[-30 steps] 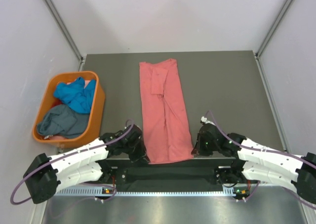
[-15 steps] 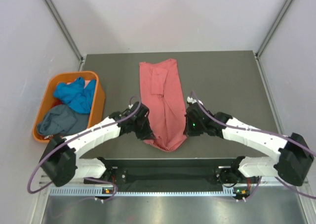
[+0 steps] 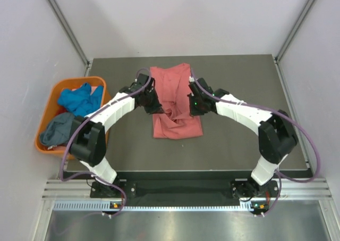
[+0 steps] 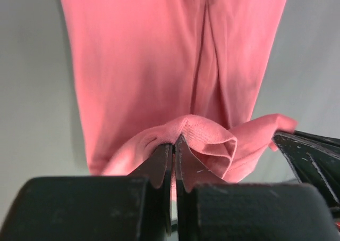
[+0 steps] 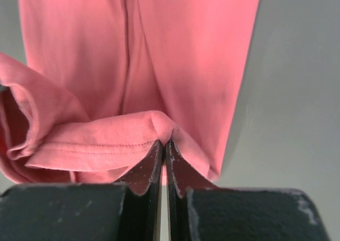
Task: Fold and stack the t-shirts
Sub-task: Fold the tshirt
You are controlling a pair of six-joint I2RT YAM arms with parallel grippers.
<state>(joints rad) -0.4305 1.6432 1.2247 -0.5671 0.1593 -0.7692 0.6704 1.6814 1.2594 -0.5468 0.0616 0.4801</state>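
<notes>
The left gripper [image 4: 173,145] is clenched on one hem corner of the salmon-pink t-shirt [image 3: 171,81], and the right gripper [image 5: 162,148] pinches the other. Between them the near end is folded back over the shirt's middle, which lies mid-desk [image 3: 249,92] and reaches toward the far edge. The bright blue t-shirt [image 3: 79,101] and the slate grey-blue t-shirt [image 3: 59,128] lie in the orange tub [image 3: 108,113] at the desk's left edge.

The salmon-pink t-shirt [image 3: 171,80] is soft matt cloth, the table [image 3: 244,76] smooth and matt.
</notes>
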